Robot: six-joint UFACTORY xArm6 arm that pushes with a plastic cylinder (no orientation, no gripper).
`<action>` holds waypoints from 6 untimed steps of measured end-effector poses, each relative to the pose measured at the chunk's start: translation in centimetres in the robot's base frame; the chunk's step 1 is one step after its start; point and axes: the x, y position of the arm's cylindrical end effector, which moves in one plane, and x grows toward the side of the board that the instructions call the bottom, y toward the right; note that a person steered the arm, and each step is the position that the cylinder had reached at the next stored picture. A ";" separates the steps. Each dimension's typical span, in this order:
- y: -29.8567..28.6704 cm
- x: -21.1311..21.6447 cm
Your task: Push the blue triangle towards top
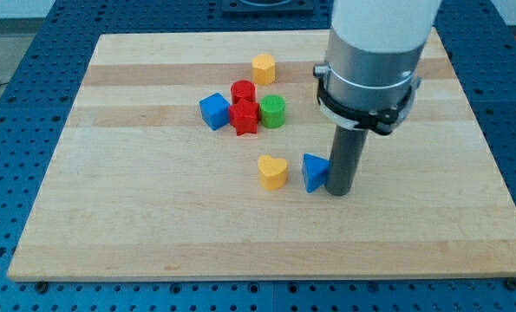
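The blue triangle (pixel 314 172) lies on the wooden board (pixel 153 225), a little right of the board's middle and toward the view's bottom. My tip (pixel 340 192) stands right against the triangle's right side, touching or nearly touching it. A yellow heart-shaped block (pixel 273 172) lies just left of the triangle, apart from it.
Toward the view's top sits a cluster: a blue cube (pixel 213 111), a red cylinder (pixel 243 91), a red star-like block (pixel 244 117) and a green cylinder (pixel 272 111). A yellow hexagonal block (pixel 264 68) lies above them. The arm's white and grey body (pixel 370 61) hangs over the board's upper right.
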 end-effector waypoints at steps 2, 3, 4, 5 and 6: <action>-2.4 4.1; -2.9 1.1; -2.8 -1.0; -2.0 -2.1; -0.1 -3.7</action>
